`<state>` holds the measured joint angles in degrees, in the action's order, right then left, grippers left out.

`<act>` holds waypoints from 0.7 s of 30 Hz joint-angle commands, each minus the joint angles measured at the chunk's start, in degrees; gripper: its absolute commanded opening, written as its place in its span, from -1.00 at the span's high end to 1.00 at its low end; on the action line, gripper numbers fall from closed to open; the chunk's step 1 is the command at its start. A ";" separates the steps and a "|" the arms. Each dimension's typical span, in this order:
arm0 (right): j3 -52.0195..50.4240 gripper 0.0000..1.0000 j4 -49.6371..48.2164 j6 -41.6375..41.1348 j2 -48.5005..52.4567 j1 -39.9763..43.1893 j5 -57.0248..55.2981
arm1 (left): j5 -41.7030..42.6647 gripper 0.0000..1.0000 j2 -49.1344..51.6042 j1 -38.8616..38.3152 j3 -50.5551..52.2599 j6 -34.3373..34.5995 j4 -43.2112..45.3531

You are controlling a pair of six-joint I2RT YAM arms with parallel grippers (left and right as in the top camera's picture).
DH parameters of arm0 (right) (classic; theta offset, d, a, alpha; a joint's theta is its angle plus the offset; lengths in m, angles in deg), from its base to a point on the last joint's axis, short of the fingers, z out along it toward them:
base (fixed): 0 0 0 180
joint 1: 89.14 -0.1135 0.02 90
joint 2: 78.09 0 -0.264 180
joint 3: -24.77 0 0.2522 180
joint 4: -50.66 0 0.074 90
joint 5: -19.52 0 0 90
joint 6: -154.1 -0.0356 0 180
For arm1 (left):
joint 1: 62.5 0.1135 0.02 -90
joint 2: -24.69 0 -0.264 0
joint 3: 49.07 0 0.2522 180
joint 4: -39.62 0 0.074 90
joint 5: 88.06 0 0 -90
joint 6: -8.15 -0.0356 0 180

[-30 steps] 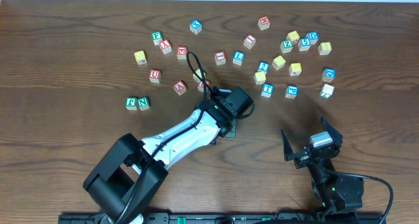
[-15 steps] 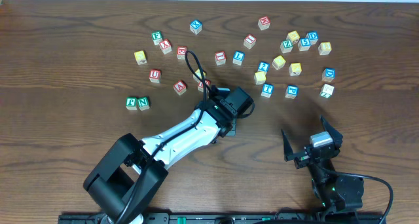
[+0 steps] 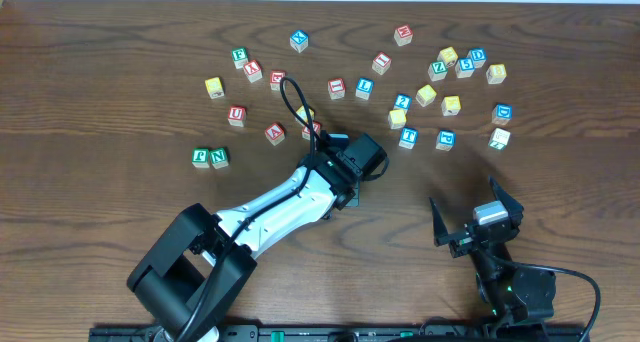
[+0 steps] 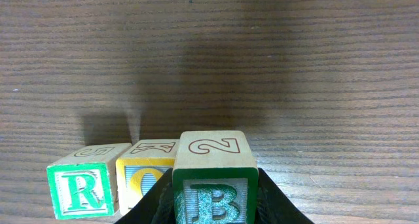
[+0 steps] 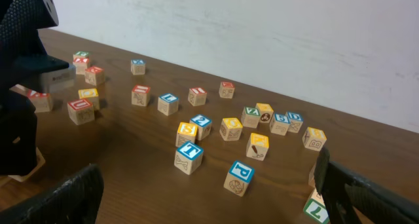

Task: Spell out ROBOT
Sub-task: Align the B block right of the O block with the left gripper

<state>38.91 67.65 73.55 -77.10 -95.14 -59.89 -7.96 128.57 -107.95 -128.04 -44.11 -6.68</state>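
In the left wrist view a green R block (image 4: 80,188) and a yellow O block (image 4: 145,178) stand side by side on the table. My left gripper (image 4: 213,207) is shut on a green B block (image 4: 213,185), held right next to the O block on its right. In the overhead view the left gripper (image 3: 350,174) is at the table's middle and hides these blocks. My right gripper (image 3: 478,222) is open and empty near the front right. A blue T block (image 3: 407,137) lies among the loose blocks and also shows in the right wrist view (image 5: 188,156).
Several loose letter blocks are scattered across the back of the table, from a green pair (image 3: 210,158) at the left to a cluster (image 3: 465,67) at the right. A blue P block (image 5: 238,177) lies near the right gripper (image 5: 209,204).
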 commanded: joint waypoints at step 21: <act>-0.07 -0.99 0.24 -0.63 -0.33 0.44 0.11 | -0.85 0.77 0.61 -0.02 0.61 -0.81 -0.04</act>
<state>38.91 67.65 73.55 -77.10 -95.14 -59.89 -8.94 128.57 -107.95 -128.04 -43.13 -7.03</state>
